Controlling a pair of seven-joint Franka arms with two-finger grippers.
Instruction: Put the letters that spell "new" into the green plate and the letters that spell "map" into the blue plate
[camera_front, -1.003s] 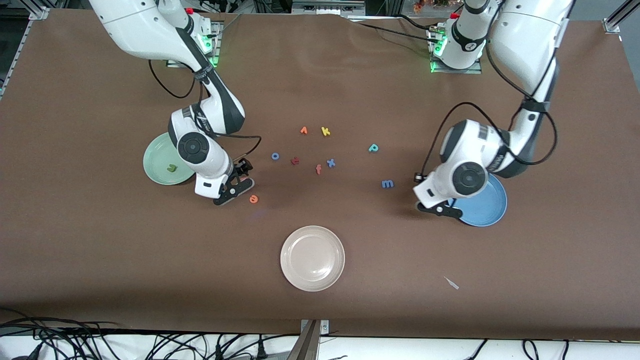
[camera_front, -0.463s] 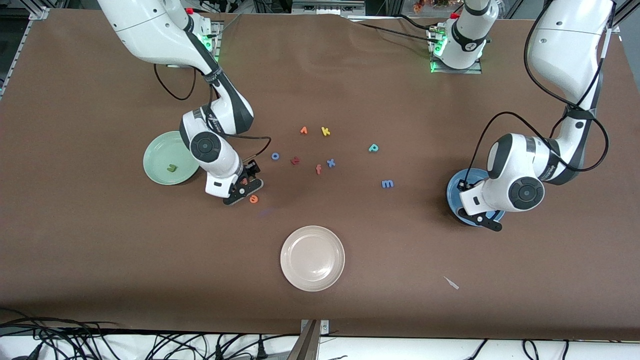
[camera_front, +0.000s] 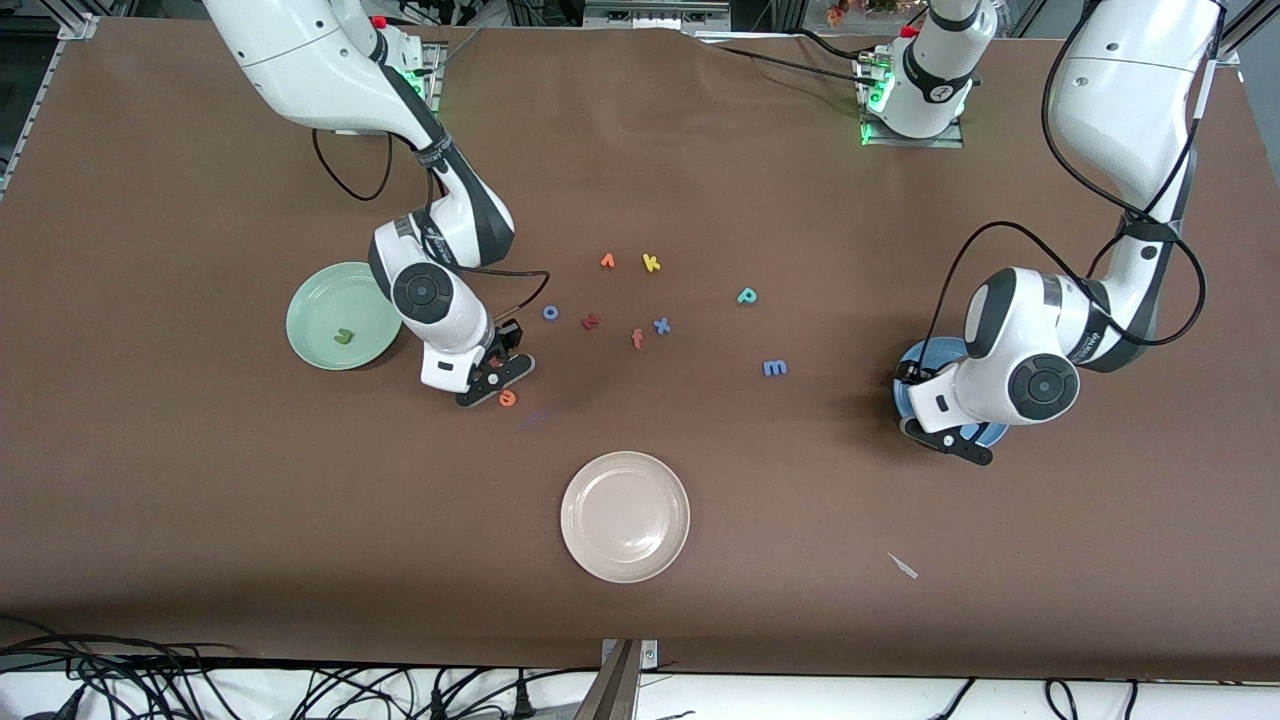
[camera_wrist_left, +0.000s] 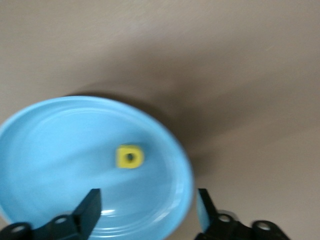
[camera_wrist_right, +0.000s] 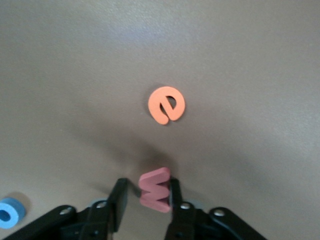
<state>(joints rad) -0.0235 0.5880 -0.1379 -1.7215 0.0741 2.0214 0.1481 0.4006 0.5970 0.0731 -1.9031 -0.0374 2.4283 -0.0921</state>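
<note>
My right gripper (camera_front: 495, 372) is low on the table with its fingers round the salmon w (camera_wrist_right: 156, 189). One finger touches the w, the other stands a little off it, so the gripper is open. The orange e (camera_front: 508, 398) lies just beside it. The olive n (camera_front: 343, 336) lies in the green plate (camera_front: 310, 300). My left gripper (camera_front: 950, 440) hangs open over the blue plate (camera_wrist_left: 50, 150), where the yellow a (camera_wrist_left: 130, 156) lies. The arm hides most of that plate in the front view. The blue m (camera_front: 775, 368) and teal p (camera_front: 747, 296) lie on the table.
A cream plate (camera_front: 625, 516) sits nearest the front camera. Mid-table lie a blue o (camera_front: 550, 312), a red letter (camera_front: 590, 321), a salmon f (camera_front: 637, 339), a blue x (camera_front: 661, 325), an orange pointed letter (camera_front: 607, 261) and a yellow k (camera_front: 651, 263).
The left arm has swung from the blue plate's rim to over the plate. The right gripper has shifted a little toward the orange e.
</note>
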